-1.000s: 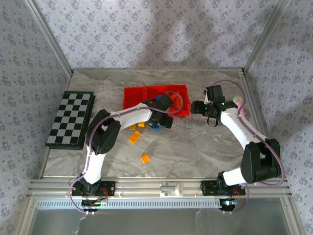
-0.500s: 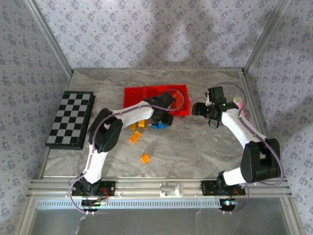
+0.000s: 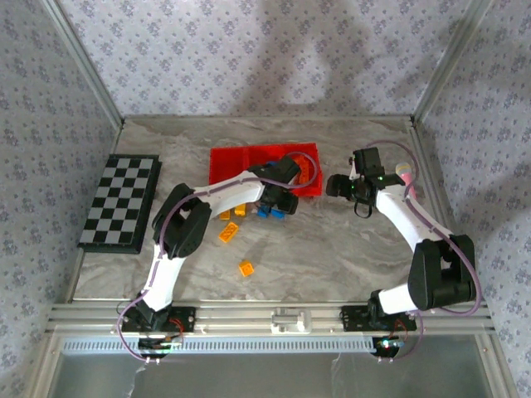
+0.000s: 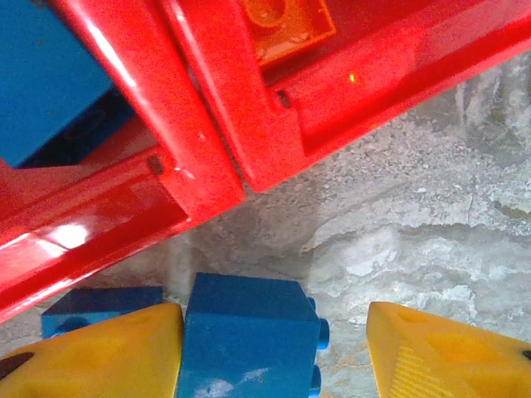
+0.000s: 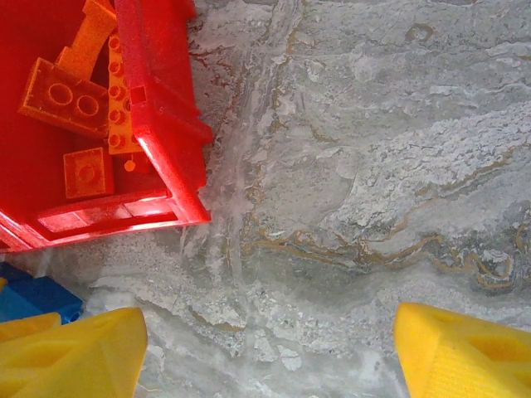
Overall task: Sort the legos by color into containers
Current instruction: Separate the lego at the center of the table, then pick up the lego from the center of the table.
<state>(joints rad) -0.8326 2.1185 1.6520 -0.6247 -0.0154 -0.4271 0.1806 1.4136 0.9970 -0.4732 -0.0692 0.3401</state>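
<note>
Currently the left gripper (image 4: 274, 336) hangs low over the marble table (image 4: 431, 207), just on the near side of the containers (image 3: 226, 159). Its yellow fingers (image 4: 431, 356) stand apart. A blue brick (image 4: 245, 332) sits between them, touching one finger, while a strip of bare marble separates its studs from the other, so nothing is clamped. A second blue brick (image 4: 99, 300) lies just beside the first, close under the red near wall. Inside the containers, the left wrist view shows a blue piece (image 4: 41, 75) in one compartment and an orange piece (image 4: 286, 25) in the next one over. The right gripper (image 5: 270, 348) hovers over bare marble just right of the containers' right end, its jaws spread wide with nothing between them. Beside it, the rightmost compartment holds several orange bricks (image 5: 62, 95). Four loose orange bricks (image 3: 228, 232) lie on the table to the left of and nearer than the blue pair; two of them are close to the bins' near edge and one is well toward the arm bases. A checkered board (image 3: 120, 201) lies at the far left, well apart from everything.
</note>
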